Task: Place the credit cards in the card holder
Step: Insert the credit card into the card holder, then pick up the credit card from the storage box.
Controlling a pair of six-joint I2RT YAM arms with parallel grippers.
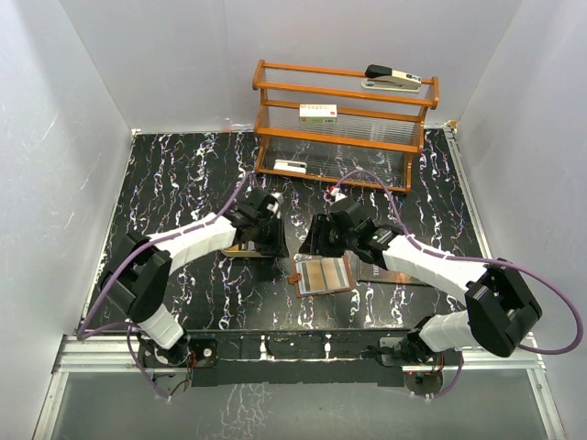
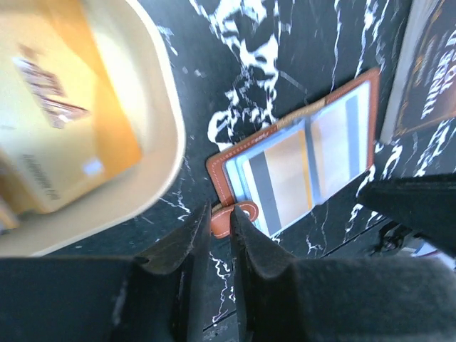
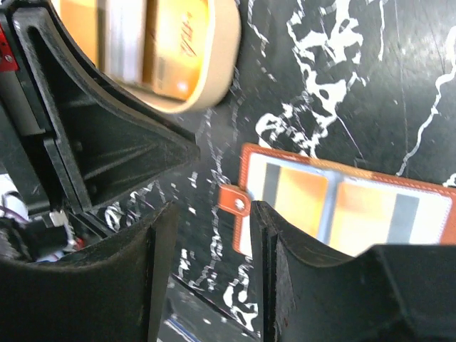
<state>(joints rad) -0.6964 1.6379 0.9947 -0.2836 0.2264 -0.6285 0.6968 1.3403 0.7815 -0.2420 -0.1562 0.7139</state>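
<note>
Wallet lying open is what catches the eye: the card holder point(image 1: 323, 275) is spread flat on the black marbled table point(image 1: 183, 183), clear pockets facing up, right below where the two arms meet. Striped credit cards point(image 2: 285, 171) sit tucked in the pockets of both halves. Its little snap tab point(image 2: 231, 217) sticks out from the edge that faces the tan tray point(image 2: 162, 107). The tray sits just beside the wallet without touching it and holds a gold-orange card point(image 2: 78, 100); from the right wrist view more than one card seems to lie in there, but it is too blurred to count. A dark booklet point(image 2: 431, 71) with pale lettering lies just beside the wallet's other edge.

The left gripper point(image 2: 219, 226) hangs over the gap between tray and wallet, its jaws only a narrow slit apart and pinching nothing; the tab shows past its tips. The right gripper point(image 3: 210, 217) points down over that tab too, jaws spread wider, nothing between them. A wooden rack point(image 1: 339, 92) stands at the back wall
</note>
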